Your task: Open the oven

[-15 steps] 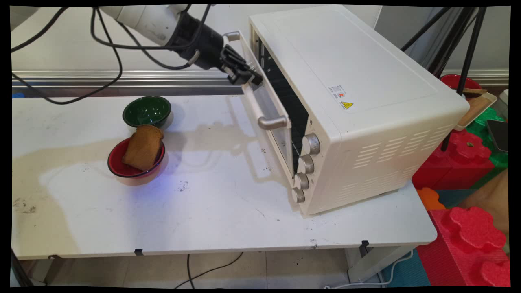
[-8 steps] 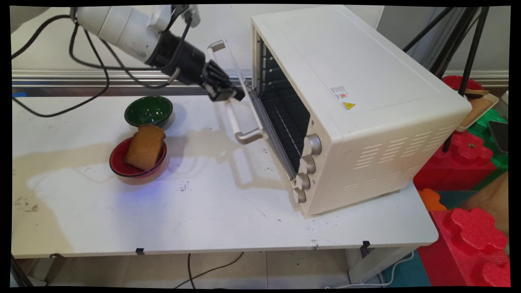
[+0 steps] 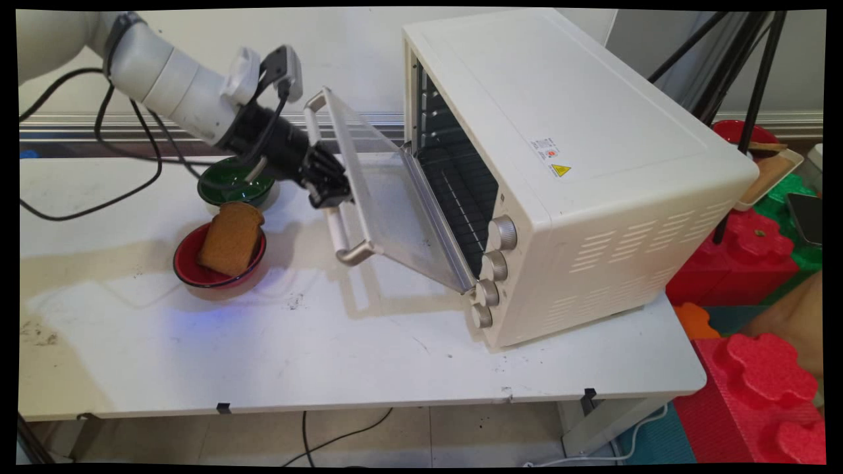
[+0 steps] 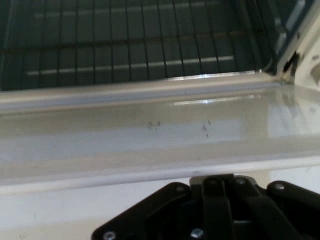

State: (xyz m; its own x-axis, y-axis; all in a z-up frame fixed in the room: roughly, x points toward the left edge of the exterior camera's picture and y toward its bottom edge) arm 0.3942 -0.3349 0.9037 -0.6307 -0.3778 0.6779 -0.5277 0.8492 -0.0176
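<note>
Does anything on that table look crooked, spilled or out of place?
Yes: the toast is too big for its red bowl, so it leans tilted over the rim. The oven stands at an angle to the table, its door half open.

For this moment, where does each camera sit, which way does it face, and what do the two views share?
Main view: fixed above the table's near side, looking down across it at the wall; shows the white arm, cables and gripper at the toaster oven's door handle.
Hand view: on the hand, looking along the gripper over the lowered glass door into the wire racks; only black linkage shows.
Shared: door, oven interior.
</note>
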